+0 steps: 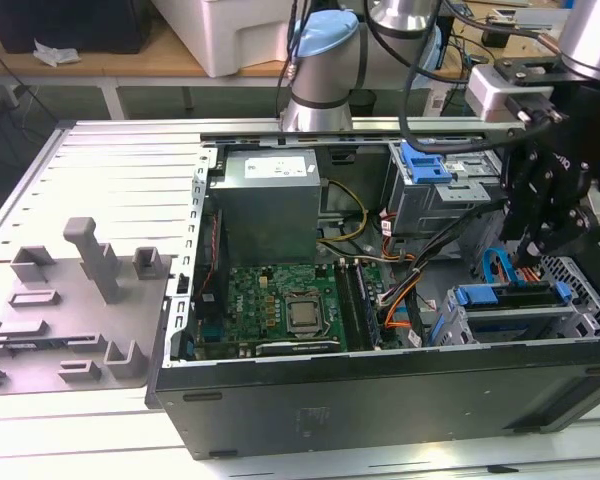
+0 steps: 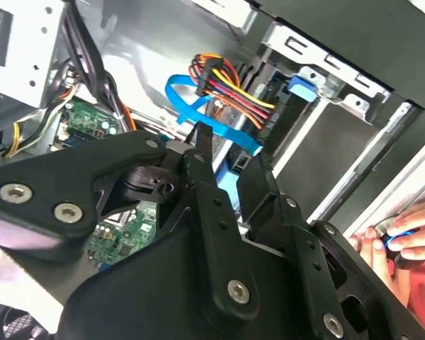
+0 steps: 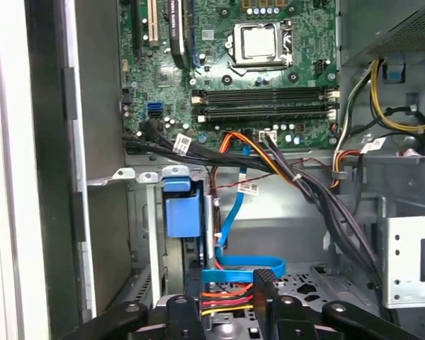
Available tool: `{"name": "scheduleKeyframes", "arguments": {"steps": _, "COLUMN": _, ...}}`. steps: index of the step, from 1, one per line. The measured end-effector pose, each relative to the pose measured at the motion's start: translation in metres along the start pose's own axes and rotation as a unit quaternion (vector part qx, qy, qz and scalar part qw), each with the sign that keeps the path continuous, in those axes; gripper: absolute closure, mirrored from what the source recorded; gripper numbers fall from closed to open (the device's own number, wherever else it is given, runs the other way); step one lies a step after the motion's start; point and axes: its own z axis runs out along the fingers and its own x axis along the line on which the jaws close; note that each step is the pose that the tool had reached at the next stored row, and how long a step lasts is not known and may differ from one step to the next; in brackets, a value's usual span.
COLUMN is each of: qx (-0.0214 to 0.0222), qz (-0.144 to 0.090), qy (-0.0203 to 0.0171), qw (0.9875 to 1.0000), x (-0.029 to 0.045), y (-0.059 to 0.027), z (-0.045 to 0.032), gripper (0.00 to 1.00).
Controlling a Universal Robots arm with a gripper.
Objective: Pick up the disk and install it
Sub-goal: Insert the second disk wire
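While the gripper (image 1: 536,258) hangs low inside the open computer case (image 1: 380,400), at the exterior view's right, the disk (image 1: 510,297) sits just beneath it, already lying in the lower drive cage (image 1: 580,310) with its blue caddy edge facing up. In the exterior view the black fingers point down and reach the blue data cable (image 1: 495,268) and the connector at the back of the disk. In the second wrist view the two fingertips (image 2: 200,142) stand near each other with a narrow gap, just in front of the bundle of red, yellow and orange power wires (image 2: 227,92); I cannot tell if they pinch the plug or only touch it.

The arm (image 1: 325,60) comes from behind the case and bends forward over it, with the wrist turned down.

The motherboard (image 1: 280,305) with its bare processor lies in the middle of the case, and the grey power supply box (image 1: 270,205) is behind it. A second blue caddy (image 1: 425,165) sits in the upper cage. The case rests on a slatted metal table (image 1: 100,190), beside a grey fixture plate (image 1: 70,310). A hand (image 2: 404,244) shows at the edge of the second wrist view.
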Motion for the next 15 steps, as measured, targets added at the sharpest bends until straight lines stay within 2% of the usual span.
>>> {"name": "scheduleKeyframes", "arguments": {"steps": 4, "qx": 0.0013, "qz": 0.000, "qy": 0.0011, "qw": 1.0000, "x": -0.0033, "y": 0.0034, "z": -0.0002, "gripper": 0.60}}
{"name": "scheduleKeyframes", "arguments": {"steps": 9, "qx": 0.0036, "qz": 0.000, "qy": 0.0016, "qw": 1.0000, "x": -0.0048, "y": 0.0087, "z": -0.0005, "gripper": 0.89}}
{"name": "scheduleKeyframes", "arguments": {"steps": 11, "qx": 0.0049, "qz": 0.000, "qy": 0.0016, "qw": 1.0000, "x": -0.0048, "y": 0.0121, "z": -0.0007, "gripper": 0.89}}
{"name": "scheduleKeyframes", "arguments": {"steps": 15, "qx": 0.0050, "qz": 0.000, "qy": 0.0016, "qw": 1.0000, "x": -0.0048, "y": 0.0123, "z": -0.0007, "gripper": 0.89}}
